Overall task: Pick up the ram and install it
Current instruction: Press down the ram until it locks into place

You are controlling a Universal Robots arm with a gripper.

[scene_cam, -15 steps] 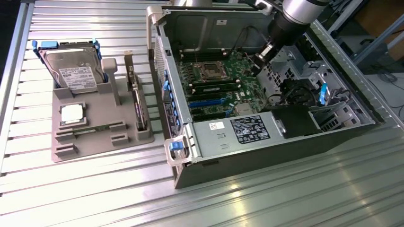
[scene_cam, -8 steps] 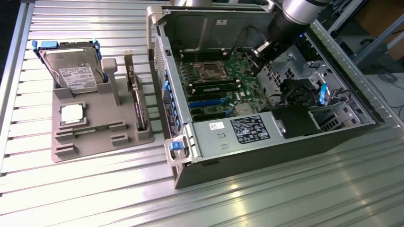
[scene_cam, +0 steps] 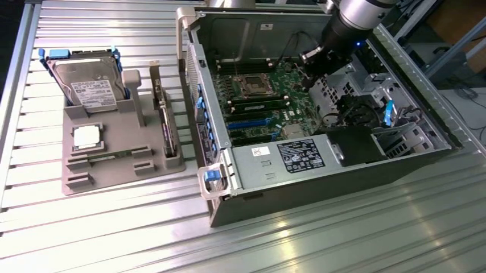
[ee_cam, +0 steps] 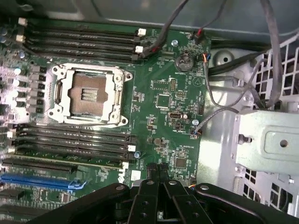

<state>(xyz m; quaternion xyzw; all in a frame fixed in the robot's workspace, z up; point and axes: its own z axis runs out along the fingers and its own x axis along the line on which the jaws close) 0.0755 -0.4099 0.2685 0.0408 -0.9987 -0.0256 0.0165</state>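
A long thin green stick, apparently the ram (scene_cam: 259,106) (ee_cam: 70,157), lies seated in one of the memory slots just beside the empty processor socket (ee_cam: 88,95) on the motherboard (ee_cam: 163,102). My gripper (scene_cam: 308,79) (ee_cam: 156,169) hangs inside the open computer case (scene_cam: 251,165), over the motherboard's edge near the drive cage. Its black fingertips are pressed together with nothing between them. It stands a short way off from the end of the ram slots and touches nothing that I can see.
On the exterior view's left a grey holder (scene_cam: 99,176) carries a hard drive (scene_cam: 91,85), a square silver processor chip (scene_cam: 86,137) and an upright expansion card (scene_cam: 165,122). Loose cables (ee_cam: 219,107) and a metal drive cage (ee_cam: 266,140) crowd the case beside the gripper. The power supply (scene_cam: 296,156) fills the near side.
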